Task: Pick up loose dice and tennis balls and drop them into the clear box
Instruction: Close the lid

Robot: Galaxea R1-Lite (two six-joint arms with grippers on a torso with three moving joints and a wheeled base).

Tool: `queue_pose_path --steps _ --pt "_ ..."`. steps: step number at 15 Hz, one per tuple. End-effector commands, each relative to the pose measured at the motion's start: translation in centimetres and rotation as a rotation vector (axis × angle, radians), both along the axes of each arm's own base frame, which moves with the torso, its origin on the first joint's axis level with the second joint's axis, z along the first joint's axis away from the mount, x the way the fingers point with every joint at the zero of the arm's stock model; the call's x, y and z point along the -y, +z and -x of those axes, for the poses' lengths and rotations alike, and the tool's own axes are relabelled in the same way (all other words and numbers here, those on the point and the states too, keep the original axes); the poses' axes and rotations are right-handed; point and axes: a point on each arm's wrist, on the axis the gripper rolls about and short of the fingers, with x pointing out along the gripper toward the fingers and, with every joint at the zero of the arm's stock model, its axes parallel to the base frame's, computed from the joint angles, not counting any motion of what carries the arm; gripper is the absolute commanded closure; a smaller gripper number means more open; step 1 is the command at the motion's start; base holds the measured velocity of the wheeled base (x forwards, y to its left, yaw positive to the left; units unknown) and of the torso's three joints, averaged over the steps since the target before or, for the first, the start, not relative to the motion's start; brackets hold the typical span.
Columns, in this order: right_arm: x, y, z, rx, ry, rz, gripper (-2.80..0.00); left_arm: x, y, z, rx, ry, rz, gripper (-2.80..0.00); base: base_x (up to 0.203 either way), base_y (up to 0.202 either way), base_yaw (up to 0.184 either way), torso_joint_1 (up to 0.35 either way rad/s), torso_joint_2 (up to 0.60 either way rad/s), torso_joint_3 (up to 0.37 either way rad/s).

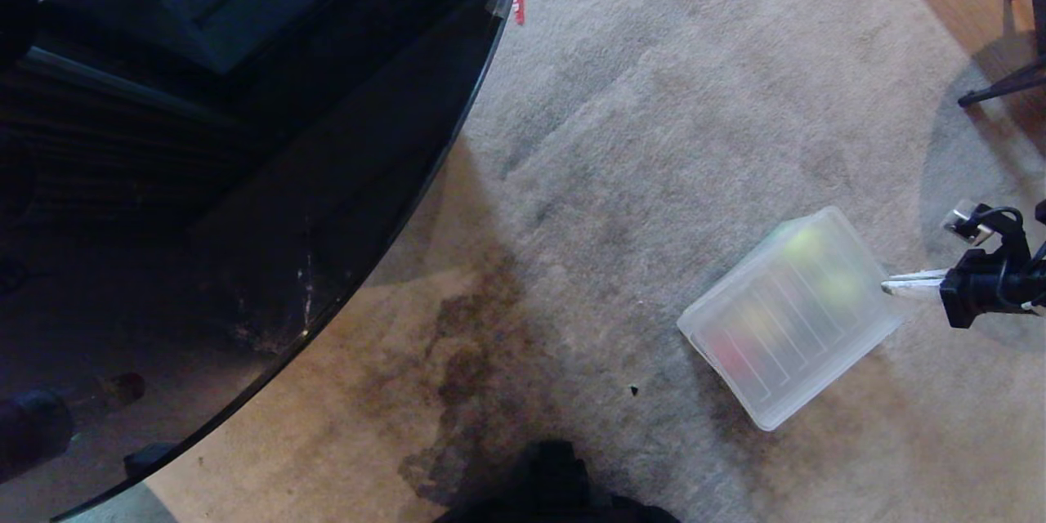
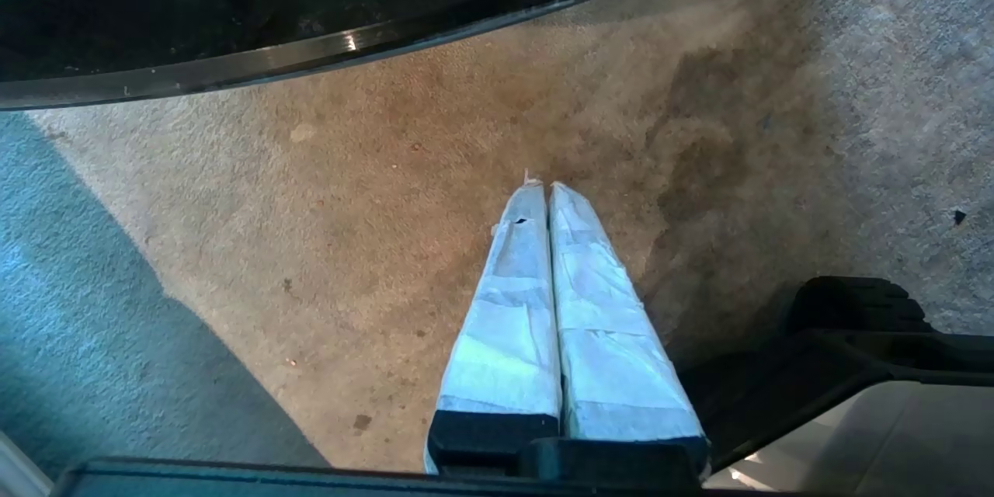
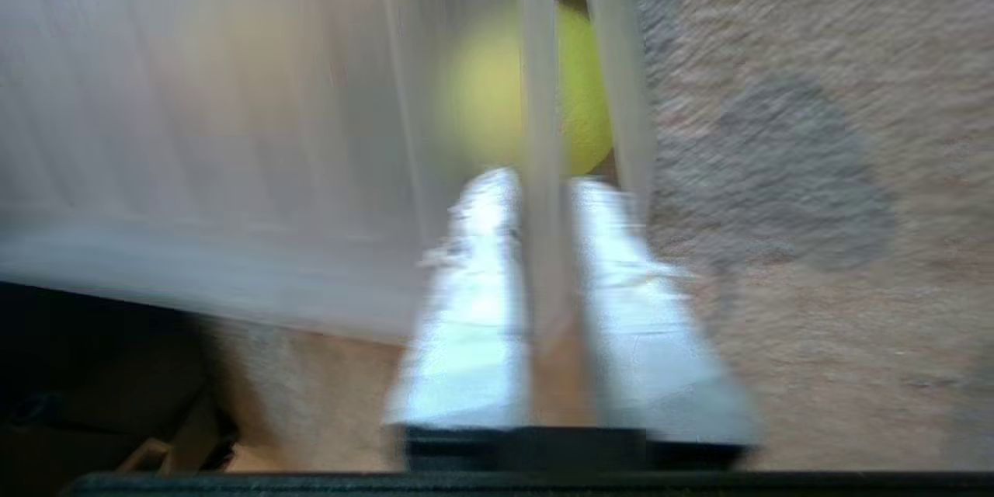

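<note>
The clear box [image 1: 723,380] sits on the carpet at the right, with a ribbed translucent lid [image 1: 805,315] lying over it. Through the lid two tennis balls [image 1: 805,243] [image 1: 842,288] show as yellow-green blurs, and a red die [image 1: 723,351] as a dim patch. My right gripper [image 1: 887,284] is at the box's right edge. In the right wrist view my right gripper [image 3: 543,178] is open a little, with the lid's rim [image 3: 536,93] running between the fingers and a tennis ball [image 3: 578,93] just beyond. My left gripper [image 2: 547,186] hangs shut and empty over the carpet.
A black glass table [image 1: 245,180] fills the left side, its curved edge [image 2: 349,43] close to the left arm. A dark stain [image 1: 466,359] marks the carpet. A chair leg [image 1: 1013,73] stands on wood flooring at the far right. My base [image 1: 556,490] is at the bottom.
</note>
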Motion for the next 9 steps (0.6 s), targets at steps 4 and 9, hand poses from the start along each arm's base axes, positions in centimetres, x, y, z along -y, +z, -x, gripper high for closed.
queue_pose_path --steps 4,9 --pt "-0.2 0.6 0.3 0.010 0.009 0.009 -2.80 0.0 0.0 0.0 -0.001 0.000 0.000 0.00 0.000 0.000 0.000 0.000 0.00 0.000" --pt "-1.8 3.3 3.2 -0.037 -0.017 -0.063 -2.80 0.0 0.0 0.0 0.000 0.000 0.000 0.00 0.000 0.000 0.000 0.000 0.00 0.000"
